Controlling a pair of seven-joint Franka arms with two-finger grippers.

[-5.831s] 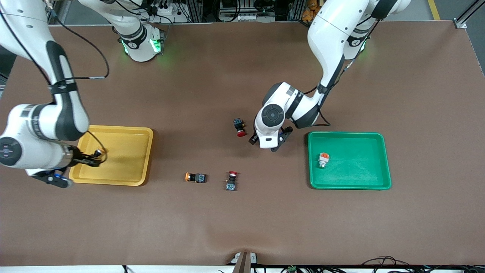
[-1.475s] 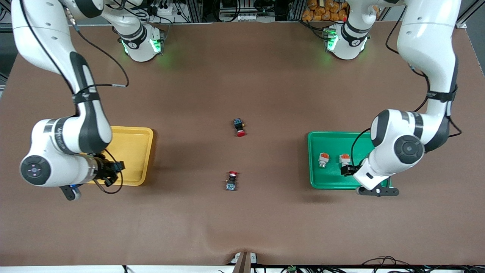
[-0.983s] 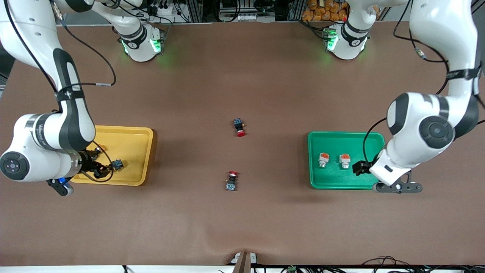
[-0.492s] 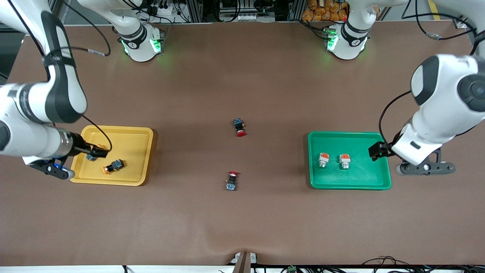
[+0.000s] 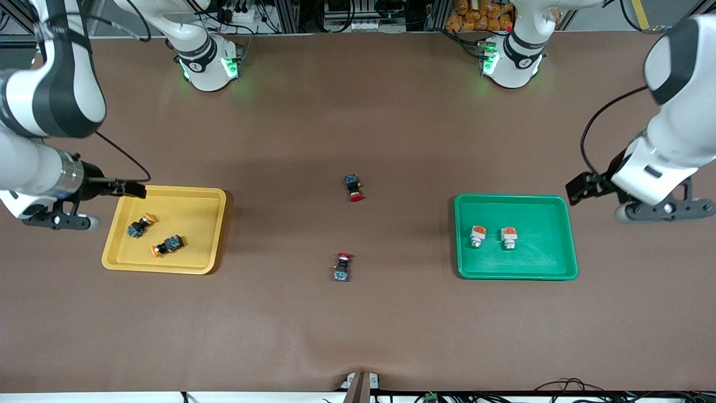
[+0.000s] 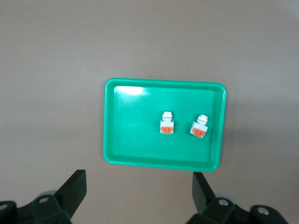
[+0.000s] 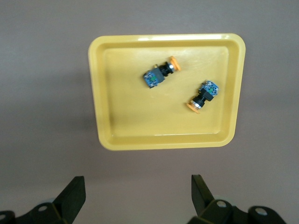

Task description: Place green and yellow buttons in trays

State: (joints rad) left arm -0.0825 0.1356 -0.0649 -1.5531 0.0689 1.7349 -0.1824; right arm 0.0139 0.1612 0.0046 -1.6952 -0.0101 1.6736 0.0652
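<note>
The yellow tray holds two yellow buttons lying on their sides. In the green tray two green buttons lie side by side. My right gripper hangs open and empty over the yellow tray's rim at the right arm's end. My left gripper is raised, open and empty, over the table by the green tray's corner. The right wrist view shows the yellow tray with both buttons below the gripper. The left wrist view shows the green tray, its buttons and the gripper.
Two red-capped black buttons lie on the brown table between the trays, one farther from the front camera and one nearer to it. The arm bases stand along the table's edge farthest from that camera.
The right gripper let a yellow button go into the yellow tray, then rose and drew back. The left gripper rose from the green tray and moved off toward the left arm's end.
</note>
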